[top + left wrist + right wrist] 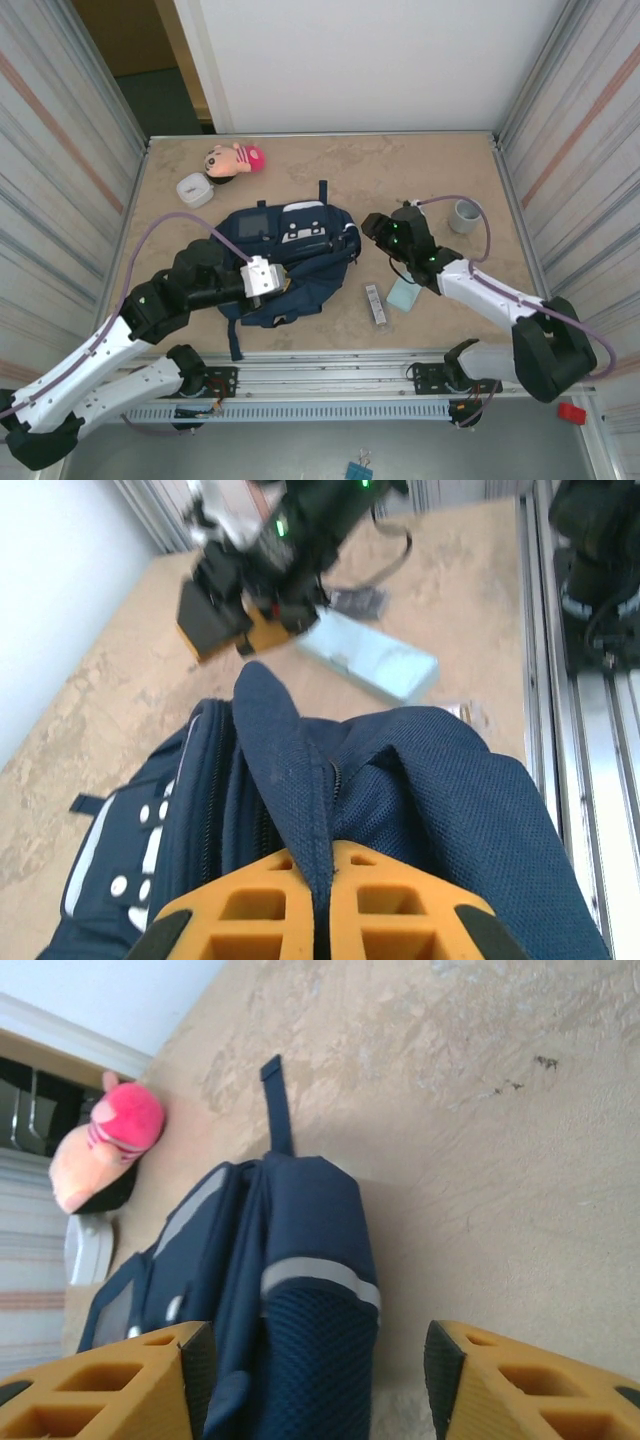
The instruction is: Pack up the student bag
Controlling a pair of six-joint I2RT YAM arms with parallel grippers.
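The student bag point(318, 262) lies flat at the middle of the bench point(400, 170). Judging by the things loose around it, packing proper has not begun and the step in hand is getting the bag open. A plush doll point(235, 159) lies at 11 o'clock of the bag, a white tub point(193, 189) at 10, a grey cup point(465, 214) at 2 and a pale blue box point(403, 293) at 4. The left claw point(320, 870) is pinched tight on a raised fold of the navy fabric. Its arm reaches in from 7 o'clock, with the forearm low over the bag's near-left side and the wrist pointing toward 3. The right claw point(318, 1345) stands with its fingers well apart and holds nothing, poised at the bag's 3 o'clock edge over the striped side pocket. That arm comes from 5 o'clock, with the elbow thrown out to the right and the forearm angled toward 10. The next move probably calls for the right claw to find a zipper pull or opposing flap while the left lets go of the fabric; no pull is plainly visible.
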